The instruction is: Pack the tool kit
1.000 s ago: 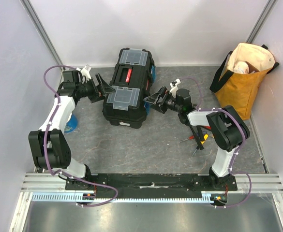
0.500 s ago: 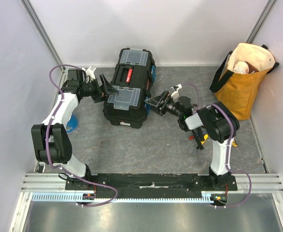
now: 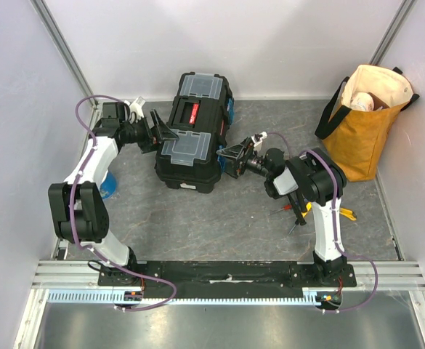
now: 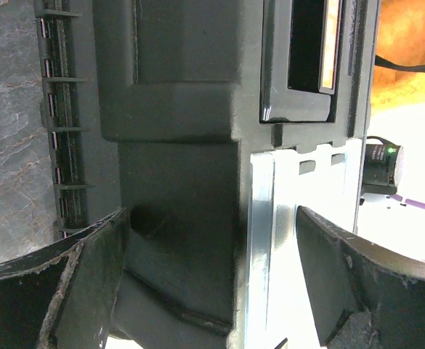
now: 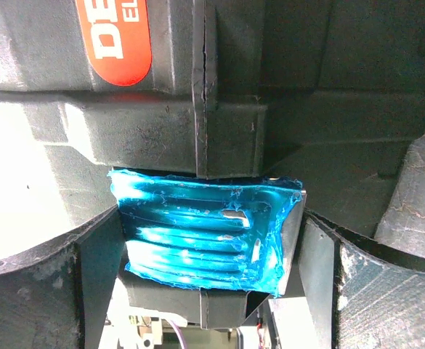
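Your left tool [image 4: 211, 218] is released, its fingers spread wide, with the black toolbox [image 3: 190, 134] standing on the bench [image 3: 219, 225] directly ahead of it and the box's clear lid [image 4: 314, 190] toward its right finger. Your right tool [image 5: 208, 218] is likewise released at the box's opposite side. The blue latch [image 5: 205, 225] sits between its fingers, but you cannot tell whether they touch it. Behind that tool, beside its arm, small hand tools [image 3: 293, 212] lie loose.

- Red label [image 5: 114, 40] on the toolbox [image 5: 306, 73], in my right wrist view: large white letters "DE", cut off by the picture's top edge.
- Same label, smaller line beside it: "EL", likewise cut off.
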`<state>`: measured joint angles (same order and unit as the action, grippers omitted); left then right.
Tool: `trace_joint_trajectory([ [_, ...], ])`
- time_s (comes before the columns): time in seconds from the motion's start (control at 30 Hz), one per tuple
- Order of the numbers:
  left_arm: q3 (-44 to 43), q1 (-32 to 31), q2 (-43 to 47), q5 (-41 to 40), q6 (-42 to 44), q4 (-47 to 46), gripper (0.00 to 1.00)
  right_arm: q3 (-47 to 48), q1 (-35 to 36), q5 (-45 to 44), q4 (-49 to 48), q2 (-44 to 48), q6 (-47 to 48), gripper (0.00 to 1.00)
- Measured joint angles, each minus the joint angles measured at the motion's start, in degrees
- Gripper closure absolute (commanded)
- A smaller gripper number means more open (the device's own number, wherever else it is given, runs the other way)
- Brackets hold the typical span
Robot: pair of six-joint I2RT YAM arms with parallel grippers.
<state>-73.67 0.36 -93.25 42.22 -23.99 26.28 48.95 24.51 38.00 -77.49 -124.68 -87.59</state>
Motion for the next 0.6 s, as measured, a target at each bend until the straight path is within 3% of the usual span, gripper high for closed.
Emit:
trace_joint_trajectory([
  [0.2,-0.8,-0.1,-0.7,0.0,0.2,0.4,0.06,0.0,0.0,0.3,0.0,0.0,-0.4,0.3],
  [0.3,-1.0,-0.1,-0.9,0.1,0.5,0.5,0.07,0.0,0.0,0.3,-0.1,0.0,-0.3,0.48],
  [0.6,-2.2,-1.2,-1.2,-2.8,0.9,1.1,0.09,-0.3,0.0,-0.3,-0.1,0.2,0.4,0.67],
])
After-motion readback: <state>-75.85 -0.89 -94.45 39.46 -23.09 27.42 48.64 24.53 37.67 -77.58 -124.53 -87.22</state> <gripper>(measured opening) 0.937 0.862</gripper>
